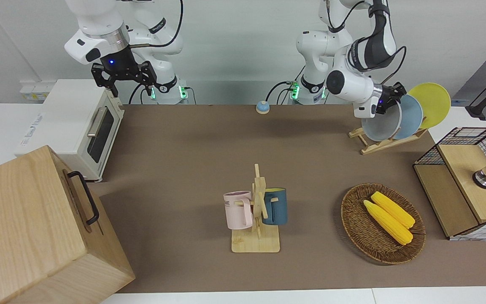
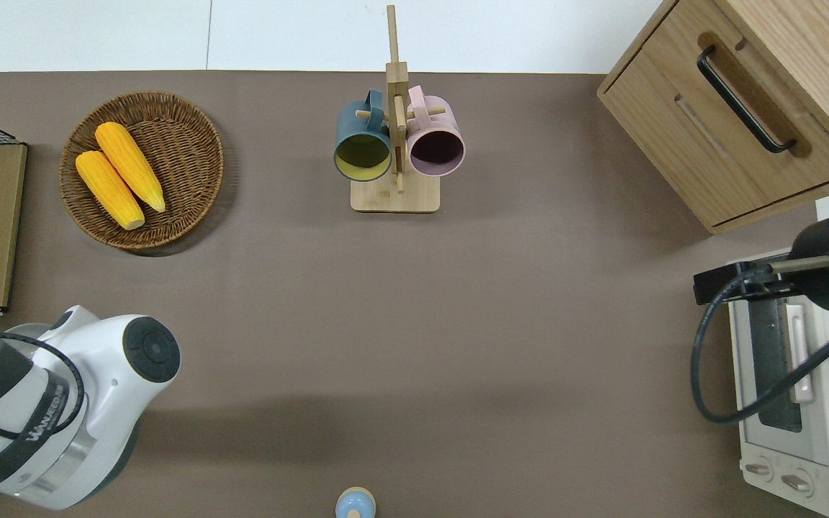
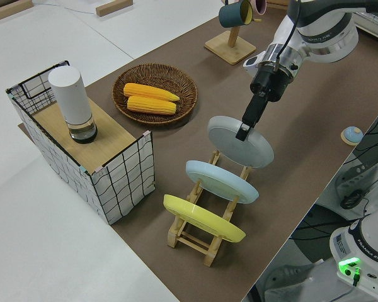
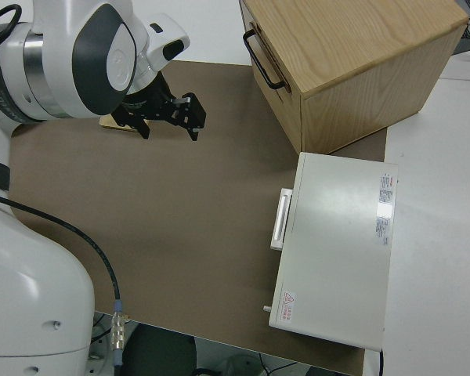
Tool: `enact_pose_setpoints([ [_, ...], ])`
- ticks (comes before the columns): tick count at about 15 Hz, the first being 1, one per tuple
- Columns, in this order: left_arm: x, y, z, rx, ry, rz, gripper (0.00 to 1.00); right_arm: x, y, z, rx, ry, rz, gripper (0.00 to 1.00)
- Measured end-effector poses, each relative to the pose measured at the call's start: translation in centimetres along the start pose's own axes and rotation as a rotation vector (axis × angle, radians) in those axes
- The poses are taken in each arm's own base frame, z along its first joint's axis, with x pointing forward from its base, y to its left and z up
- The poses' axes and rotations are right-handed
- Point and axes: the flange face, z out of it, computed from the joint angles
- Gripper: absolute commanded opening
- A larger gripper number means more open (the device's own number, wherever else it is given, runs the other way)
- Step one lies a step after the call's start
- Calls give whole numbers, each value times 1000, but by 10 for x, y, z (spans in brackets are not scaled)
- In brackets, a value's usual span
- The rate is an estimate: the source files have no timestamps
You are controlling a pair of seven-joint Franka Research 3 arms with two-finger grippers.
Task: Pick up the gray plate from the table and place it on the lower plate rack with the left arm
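Observation:
The gray plate (image 3: 240, 141) (image 1: 380, 124) stands tilted at the end slot of the lower plate rack (image 3: 205, 242) (image 1: 378, 145), at the end nearest the table's middle. I cannot tell whether its lower edge rests on the rails. My left gripper (image 3: 244, 131) (image 1: 388, 101) is shut on the plate's upper rim. In the overhead view the left arm (image 2: 62, 417) hides the plate, the rack and the gripper. The right gripper (image 1: 127, 82) (image 4: 168, 117) is parked and open.
A sky-blue plate (image 3: 222, 181) and a yellow plate (image 3: 203, 218) fill the rack's other slots. Nearby stand a wire-sided box (image 3: 123, 179) with a white cylinder, a wicker basket (image 1: 355, 228) of corn, a mug stand (image 1: 257, 211), a toaster oven (image 1: 74, 126) and a wooden cabinet (image 1: 28, 228).

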Motion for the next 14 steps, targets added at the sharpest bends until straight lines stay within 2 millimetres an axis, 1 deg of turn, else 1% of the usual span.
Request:
enact_pose_setpoints([
  [3, 0, 14, 5, 32, 5, 7, 0, 0, 0, 0, 0, 0, 0, 987],
  [9, 0, 16, 7, 41, 9, 6, 0, 0, 0, 0, 0, 0, 0, 990],
  [14, -1, 20, 12, 48, 2, 6, 0, 0, 0, 0, 0, 0, 0, 990],
])
